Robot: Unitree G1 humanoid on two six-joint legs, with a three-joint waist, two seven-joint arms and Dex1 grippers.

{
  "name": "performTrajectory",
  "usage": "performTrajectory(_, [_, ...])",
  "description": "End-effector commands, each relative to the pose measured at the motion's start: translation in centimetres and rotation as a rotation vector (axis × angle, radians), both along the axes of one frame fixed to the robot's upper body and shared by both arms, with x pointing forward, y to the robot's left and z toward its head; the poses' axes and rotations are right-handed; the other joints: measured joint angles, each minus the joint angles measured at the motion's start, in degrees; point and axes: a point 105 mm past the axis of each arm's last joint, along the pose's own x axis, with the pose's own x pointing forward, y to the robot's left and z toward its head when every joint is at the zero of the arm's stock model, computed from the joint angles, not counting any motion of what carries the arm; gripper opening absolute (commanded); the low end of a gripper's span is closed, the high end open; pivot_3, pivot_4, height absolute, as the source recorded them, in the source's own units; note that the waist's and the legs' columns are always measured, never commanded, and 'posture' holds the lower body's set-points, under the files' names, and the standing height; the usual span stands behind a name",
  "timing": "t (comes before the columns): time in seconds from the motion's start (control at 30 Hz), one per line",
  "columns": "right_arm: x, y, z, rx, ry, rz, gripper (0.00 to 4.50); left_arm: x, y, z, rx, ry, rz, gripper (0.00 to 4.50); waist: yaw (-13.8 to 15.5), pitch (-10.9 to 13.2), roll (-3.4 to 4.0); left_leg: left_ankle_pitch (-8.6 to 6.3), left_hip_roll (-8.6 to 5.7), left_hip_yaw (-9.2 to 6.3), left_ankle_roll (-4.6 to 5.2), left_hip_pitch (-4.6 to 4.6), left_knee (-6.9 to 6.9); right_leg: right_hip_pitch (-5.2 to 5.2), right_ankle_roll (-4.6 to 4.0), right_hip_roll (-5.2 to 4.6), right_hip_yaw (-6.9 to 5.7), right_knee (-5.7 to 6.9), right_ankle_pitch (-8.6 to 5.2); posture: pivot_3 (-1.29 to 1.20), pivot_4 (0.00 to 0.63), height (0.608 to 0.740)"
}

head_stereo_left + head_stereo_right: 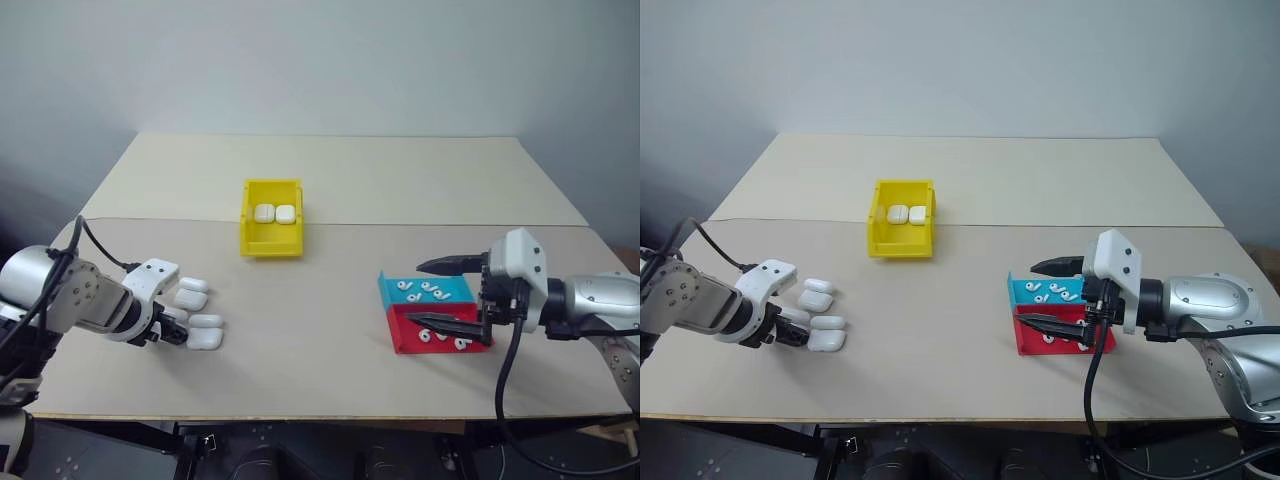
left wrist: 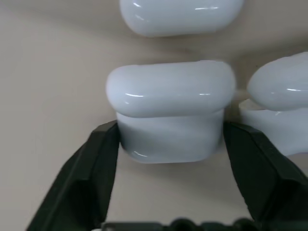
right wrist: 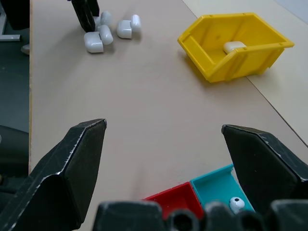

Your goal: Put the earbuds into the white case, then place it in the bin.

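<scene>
Left gripper fingers bracket a white case, touching its sides. Right gripper hangs open above the trays.

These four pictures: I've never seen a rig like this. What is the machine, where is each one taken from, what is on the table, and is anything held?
It is a two-armed humanoid robot. The two wide pictures come from its head, looking down over a beige table. The close ones come from cameras on its wrists.

On the table: a yellow bin already holding two white cases, a cluster of white cases near the left gripper, and a teal tray and a red tray of earbuds beside the right gripper.

The left wrist view shows the left gripper's black fingers straddling one white case; whether they pinch it yet I cannot tell. The right gripper is open and empty.
</scene>
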Motion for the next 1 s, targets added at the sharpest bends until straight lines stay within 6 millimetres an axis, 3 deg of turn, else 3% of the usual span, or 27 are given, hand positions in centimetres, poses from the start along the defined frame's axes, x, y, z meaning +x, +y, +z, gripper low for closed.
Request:
performTrajectory(0.03, [-0.3,0.1,1.0,0.01,-0.045,0.002,4.5,-0.1,1.4,1.1,0.062,-0.052,0.036,2.78,-0.1,0.0,0.0,0.0,0.0,0.0,0.0,0.0,0.0,-0.01,0.0,0.0,0.0,0.0,0.0,0.0,0.15,0.74])
performTrajectory(0.3, [0.5,0.7,0.7,0.047,-0.07,0.008,4.5,-0.7,4.8,5.8,0.131,-0.329,0.135,2.78,-0.3,0.0,-0.08,0.0,0.02,0.0,-0.01,-0.12,-0.01,-0.11,0.0,0.01,0.0,-0.04,0.0,0.0,0.15,0.74])
performTrajectory(0.4, [0.9,1.1,0.5,0.065,-0.082,0.012,4.5,-0.5,5.3,8.9,0.098,-0.562,0.15,2.78,-0.1,0.0,-0.09,0.0,0.02,0.03,-0.01,-0.1,-0.01,-0.1,0.0,-0.03,-0.01,-0.06,0.0,0.0,0.15,0.74])
performTrajectory(0.47, [1.2,1.3,0.5,0.073,-0.089,0.016,4.5,0.2,4.6,11.5,0.076,-0.843,0.106,2.78,0.1,0.0,-0.08,0.0,0.02,0.01,-0.01,-0.08,-0.01,-0.07,0.0,-0.03,-0.05,-0.06,0.0,0.0,0.15,0.74])
performTrajectory(0.53, [1.4,1.5,0.6,0.079,-0.099,0.02,4.5,0.1,3.0,14.0,0.12,-1.164,0.001,2.78,0.2,0.0,-0.07,0.0,-0.02,0.02,-0.01,-0.08,-0.01,-0.03,-0.01,-0.1,-0.06,-0.05,0.0,0.0,0.15,0.74])
performTrajectory(0.57, [1.5,1.5,0.6,0.08,-0.102,0.022,4.5,0.0,2.1,14.0,0.006,-1.18,-0.024,2.78,0.2,0.0,-0.09,0.0,-0.02,0.03,-0.01,-0.09,-0.02,-0.01,-0.02,-0.11,-0.07,-0.14,0.02,0.0,0.15,0.74])
performTrajectory(0.67, [1.5,1.3,1.0,0.053,-0.123,0.044,4.5,0.1,-2.1,14.0,-0.395,-1.152,-0.222,2.78,0.5,0.0,-0.17,0.01,-0.03,0.0,-0.02,-0.21,0.05,-0.04,-0.03,-0.11,-0.16,-0.1,0.04,0.0,0.15,0.74])
performTrajectory(0.87, [1.5,0.5,1.4,-0.045,-0.15,0.093,4.5,0.1,-8.1,14.8,-0.749,-1.145,-0.592,2.78,0.4,0.0,-0.16,0.0,-0.05,-0.01,-0.01,-0.11,0.07,0.06,0.0,-0.1,-0.14,-0.09,0.04,0.0,0.15,0.74])
performTrajectory(1.0, [2.2,0.1,1.0,-0.12,-0.174,0.1,4.5,-0.6,-13.0,13.8,-0.954,-1.098,-0.872,2.78,0.1,0.0,-0.17,0.01,-0.05,0.01,-0.01,-0.12,0.07,0.05,0.03,-0.08,-0.15,-0.1,0.05,0.0,0.15,0.74])
